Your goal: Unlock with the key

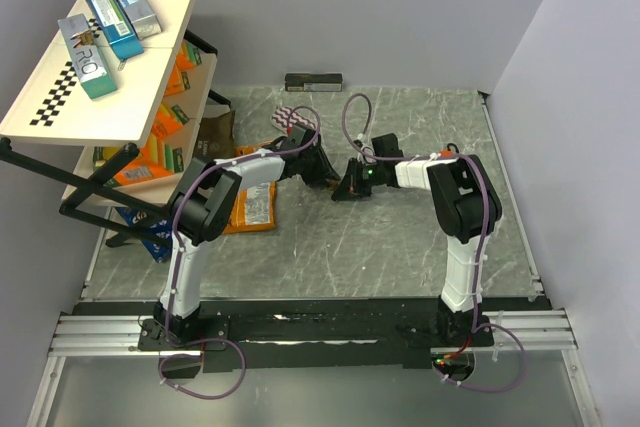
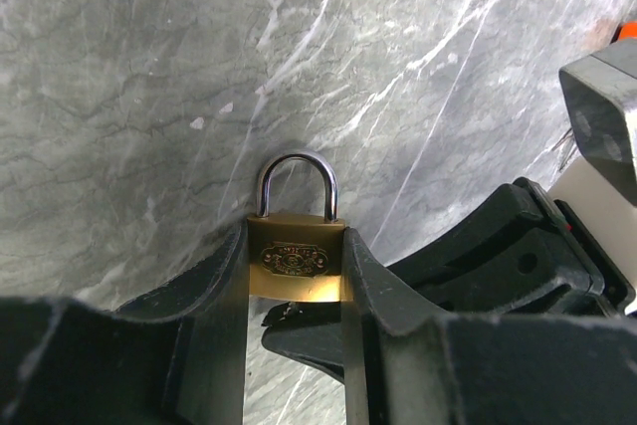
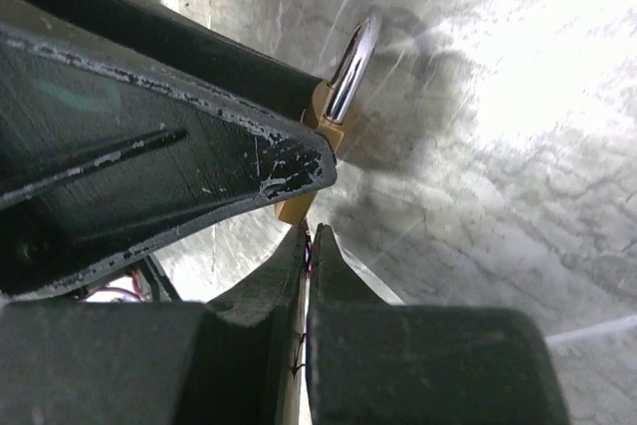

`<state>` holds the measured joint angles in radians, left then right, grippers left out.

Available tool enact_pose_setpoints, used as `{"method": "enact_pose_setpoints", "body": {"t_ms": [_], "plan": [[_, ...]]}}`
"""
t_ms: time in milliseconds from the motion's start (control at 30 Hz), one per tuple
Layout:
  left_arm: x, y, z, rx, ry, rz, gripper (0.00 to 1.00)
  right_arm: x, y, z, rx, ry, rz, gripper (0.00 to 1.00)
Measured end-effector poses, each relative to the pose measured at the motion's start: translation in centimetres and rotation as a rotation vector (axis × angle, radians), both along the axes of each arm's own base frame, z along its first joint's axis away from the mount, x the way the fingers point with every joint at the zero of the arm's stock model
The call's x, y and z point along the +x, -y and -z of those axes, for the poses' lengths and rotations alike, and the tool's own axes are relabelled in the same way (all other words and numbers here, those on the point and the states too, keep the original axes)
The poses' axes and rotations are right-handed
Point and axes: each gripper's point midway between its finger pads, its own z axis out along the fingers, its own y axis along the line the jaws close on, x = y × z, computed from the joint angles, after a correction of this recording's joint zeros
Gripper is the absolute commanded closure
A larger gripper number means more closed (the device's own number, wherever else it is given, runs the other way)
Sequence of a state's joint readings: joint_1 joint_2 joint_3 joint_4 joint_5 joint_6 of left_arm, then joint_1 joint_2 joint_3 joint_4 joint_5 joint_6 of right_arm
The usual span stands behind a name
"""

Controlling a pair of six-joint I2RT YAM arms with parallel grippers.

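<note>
Nearest, the two arm bases sit bolted at the front edge of the grey marbled surface, and both arms reach inward to meet near its middle. The left claw is narrowed onto a small brass padlock. Its two black fingers press the flat sides of the lock's body, and the steel shackle stands closed above them, pointing away from the wrist. The padlock's underside is just above the surface.

The right claw comes in from the other side with its fingertips pinched tight together, directly below the padlock's lower edge and beside the left claw's finger. The key cannot be made out in any view. If it sits between those pinched tips, it is hidden there.

An orange packet lies flat on the surface beside the left arm. Farther left stands a tilted shelf rack, with blue and grey boxes on its top board and orange packets stacked beneath. At the far edge of the surface, against the back wall, lies a short dark bar.
</note>
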<state>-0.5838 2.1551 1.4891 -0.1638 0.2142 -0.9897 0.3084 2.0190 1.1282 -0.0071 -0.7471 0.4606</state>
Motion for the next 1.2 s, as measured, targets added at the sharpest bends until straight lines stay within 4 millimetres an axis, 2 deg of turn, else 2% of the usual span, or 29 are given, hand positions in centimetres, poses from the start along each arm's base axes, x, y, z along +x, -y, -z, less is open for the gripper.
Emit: {"method": "enact_pose_setpoints", "body": {"t_ms": [700,1200], "plan": [[0.8,0.2,-0.1,-0.002,0.050,-0.018,0.99,1.0,0.0,-0.3,0.023,-0.125,0.099,1.00],[1.7,0.2,-0.1,0.025,0.112,-0.030,0.99,2.4,0.3,-0.3,-0.024,-0.093,0.108,1.00]]}}
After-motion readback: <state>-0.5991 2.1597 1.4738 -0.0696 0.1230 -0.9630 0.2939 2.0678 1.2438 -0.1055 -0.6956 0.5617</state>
